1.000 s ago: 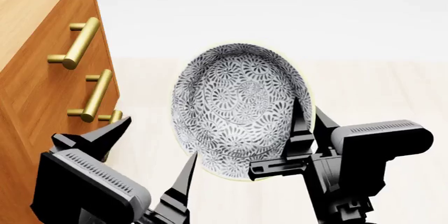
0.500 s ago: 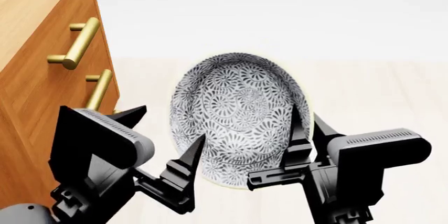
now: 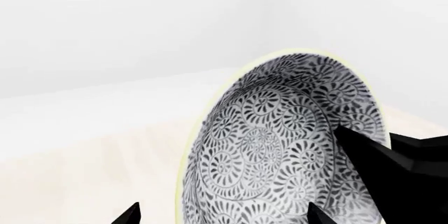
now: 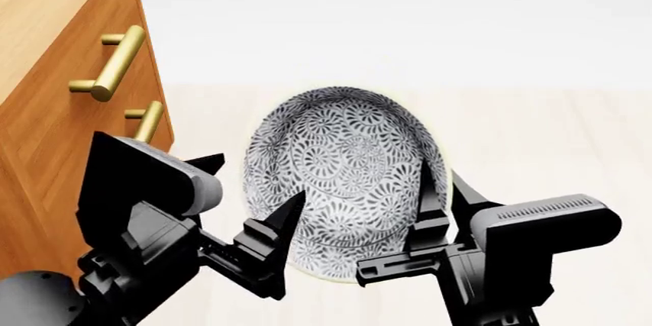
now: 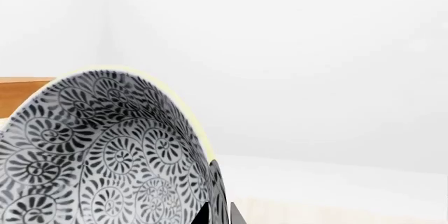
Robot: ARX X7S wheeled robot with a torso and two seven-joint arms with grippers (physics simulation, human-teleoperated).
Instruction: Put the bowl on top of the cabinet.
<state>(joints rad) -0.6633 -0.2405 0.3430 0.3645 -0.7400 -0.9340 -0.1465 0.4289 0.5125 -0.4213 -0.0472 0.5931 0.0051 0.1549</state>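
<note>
Deep round ceramic bowl, white with grey-black floral pattern [image 4: 341, 173]: tilted, held aloft, right of orange-brown wood-grain cabinet with brass bar handles [image 4: 61, 89]. Right end effector [image 4: 436, 188] pinches its right rim. Left end effector [image 4: 250, 185] spread wide at its left side; contact cannot be told.

The floor [image 4: 530, 135] is pale wood-look planking, meeting a plain white wall at the far side. The cabinet [image 4: 61, 120] stands on the floor at the left of the head view, its base out of frame. Nothing else visibly rests on the floor.
</note>
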